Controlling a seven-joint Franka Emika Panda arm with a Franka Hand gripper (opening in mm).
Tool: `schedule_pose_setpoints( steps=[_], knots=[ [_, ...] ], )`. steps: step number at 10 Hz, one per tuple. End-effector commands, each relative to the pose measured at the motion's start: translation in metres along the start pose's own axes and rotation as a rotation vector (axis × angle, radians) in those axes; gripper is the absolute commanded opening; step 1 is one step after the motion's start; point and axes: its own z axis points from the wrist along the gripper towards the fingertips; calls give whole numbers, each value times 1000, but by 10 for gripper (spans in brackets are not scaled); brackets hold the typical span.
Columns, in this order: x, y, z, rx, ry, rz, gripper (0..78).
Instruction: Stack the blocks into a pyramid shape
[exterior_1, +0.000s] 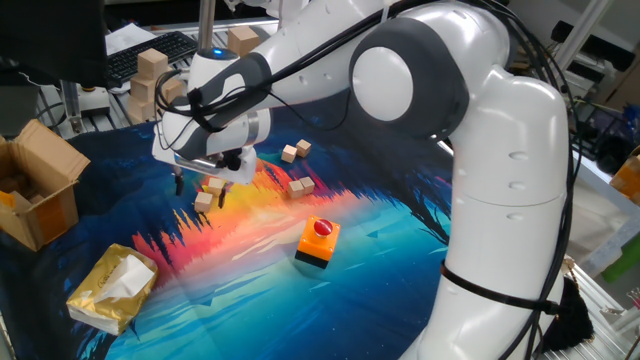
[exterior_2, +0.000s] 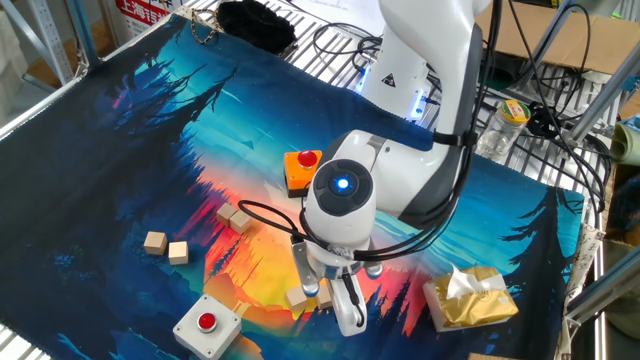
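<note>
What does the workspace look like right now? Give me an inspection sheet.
Surface: colourful forest-print mat over the table.
Job's things: six small tan wooden cubes; two close together at the left, two touching mid-mat, two under the gripper; no pyramid yet.
Clutter: orange button box, white button box, gold tissue pack.
Grippers: gripper low over a cube; open.
Cables: black bundle behind the base.
Surroundings: open cardboard box, keyboard.

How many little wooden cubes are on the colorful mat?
6 cubes: two at the left, two in the middle, two by the jaws. The arm may hide more.
</note>
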Motion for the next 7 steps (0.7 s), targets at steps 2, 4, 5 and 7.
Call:
schedule_pose_setpoints(
  steps=[2, 4, 5, 7],
  knots=[
    [-3, 0, 1, 0, -26, -13, 772],
    [-3, 0, 2, 0, -29, -16, 772],
    [-3, -1, 6, -3, -35, -16, 772],
    [-2, -3, 8, -6, -38, -18, 772]
  ],
)
